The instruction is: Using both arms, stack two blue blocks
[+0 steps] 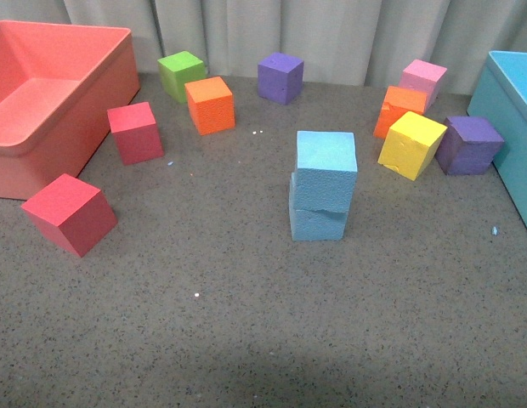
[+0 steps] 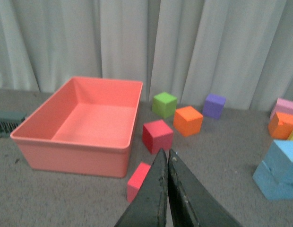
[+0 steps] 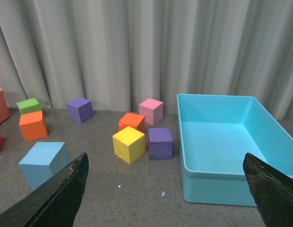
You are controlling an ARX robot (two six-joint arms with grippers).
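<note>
Honestly you're basically done: upper blue block sits slightly skewed on the lower blue block mid-frame, left end effector clenched empty, right end effector spread wide.

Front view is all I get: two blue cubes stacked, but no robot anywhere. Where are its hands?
Observer: The left gripper shows in its own wrist view, jaws shut on nothing, apart from the blue blocks.
Operator: And the other one?
Observer: The right gripper is wide open and holds nothing.
Operator: Is anything inside that blue box at my right edge?
Observer: The right wrist view looks into the turquoise bin: no cubes in it.
</note>
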